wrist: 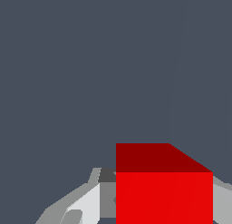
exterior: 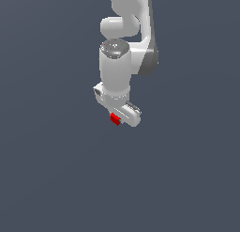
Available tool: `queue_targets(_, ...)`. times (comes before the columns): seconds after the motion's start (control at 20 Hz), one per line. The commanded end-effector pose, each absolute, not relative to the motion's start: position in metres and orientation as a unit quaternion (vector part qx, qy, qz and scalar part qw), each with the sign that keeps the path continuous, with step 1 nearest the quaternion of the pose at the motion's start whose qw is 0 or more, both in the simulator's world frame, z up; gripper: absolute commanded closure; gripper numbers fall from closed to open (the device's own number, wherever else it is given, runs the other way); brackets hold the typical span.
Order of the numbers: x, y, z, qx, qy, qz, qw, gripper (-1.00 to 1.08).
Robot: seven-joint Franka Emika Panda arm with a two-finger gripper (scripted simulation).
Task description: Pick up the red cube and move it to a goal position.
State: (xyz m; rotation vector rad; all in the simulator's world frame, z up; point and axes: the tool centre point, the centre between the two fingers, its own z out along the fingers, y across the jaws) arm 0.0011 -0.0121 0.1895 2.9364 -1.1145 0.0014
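While the cube sits in the jaws: the carry step of the task is in hand, by my judgement.
Red cube: the red cube (exterior: 115, 119) shows at the tip of the white gripper (exterior: 118, 118), just under the arm's wrist in the exterior view.
Wrist view: the red cube (wrist: 164, 191) fills the near foreground, with a pale finger (wrist: 86, 202) of the gripper (wrist: 164, 205) touching one side and a grey sliver of the other at the opposite side.
Jaws: closed narrow on the cube, one on each side.
Surroundings: plain dark grey all round; no goal marker shows in either view.
Next move: likely a steady carry toward the goal, keeping the squeeze firm so the cube does not slip.
Unknown: where the goal lies cannot be told.
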Motion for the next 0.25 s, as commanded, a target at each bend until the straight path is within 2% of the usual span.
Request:
queue_targets(0.0, 0.0038, -0.0108, 0.1942, 0.935, -0.355, 0.0, 0.0, 1.08)
queue_targets(0.2, 0.0047, -0.0107, 0.1941, 0.935, -0.355, 0.0, 0.0, 1.08)
